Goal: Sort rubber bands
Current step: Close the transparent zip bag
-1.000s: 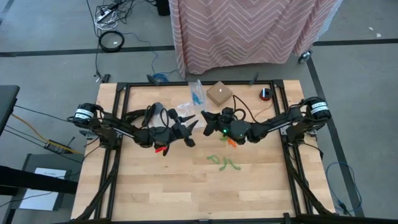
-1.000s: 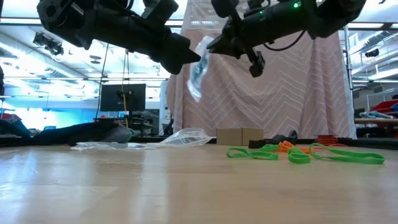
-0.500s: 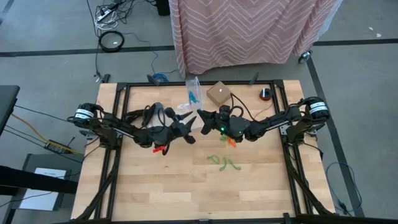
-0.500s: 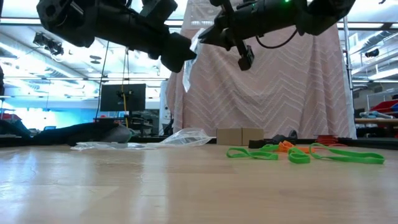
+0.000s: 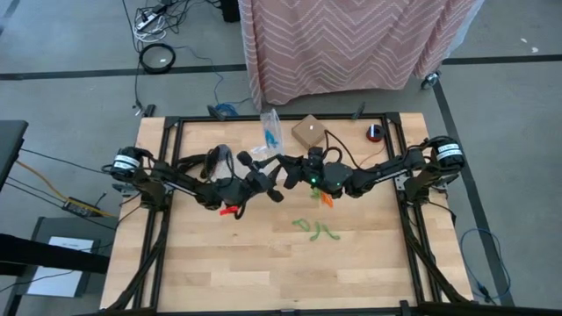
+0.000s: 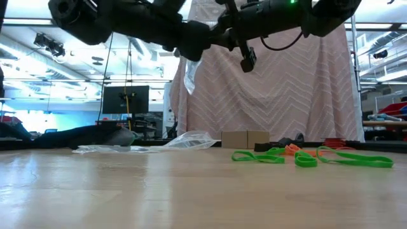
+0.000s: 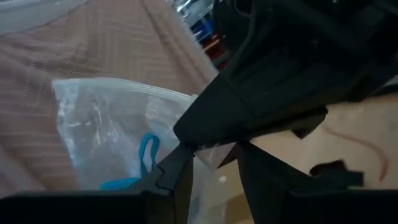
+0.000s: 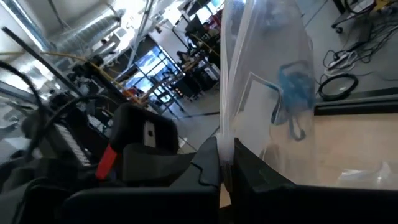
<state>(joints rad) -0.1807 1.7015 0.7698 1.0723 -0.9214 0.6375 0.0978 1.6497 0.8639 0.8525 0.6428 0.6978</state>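
I had both arms meeting above the middle of the table (image 5: 193,263), well up off the wood. The right gripper (image 5: 283,168) had its jaws pinched fully together on the edge of a clear zip bag (image 8: 267,87), which hung lifted in the air with its long axis roughly upright in the low view (image 6: 189,75). Blue rubber bands (image 8: 292,93) sat inside that bag, bunched partway along it. The left gripper (image 5: 274,175) was nose to nose with the right one, its jaws partly apart and its fingers (image 7: 180,171) right at the bag's edge; I could not tell whether they actually gripped the plastic.

Relative to the held bag, the green rubber bands (image 5: 316,228) lay loose on the wood toward the near edge, their loops stretched mostly across the table. An orange rubber band (image 5: 327,199) lay under the right arm, just beside the green ones. More clear bags (image 6: 184,141) lay flat toward the far edge, beside a small cardboard box (image 5: 309,132). The near half of the table was open wood, with the black frame rails (image 5: 162,219) bounding each side.
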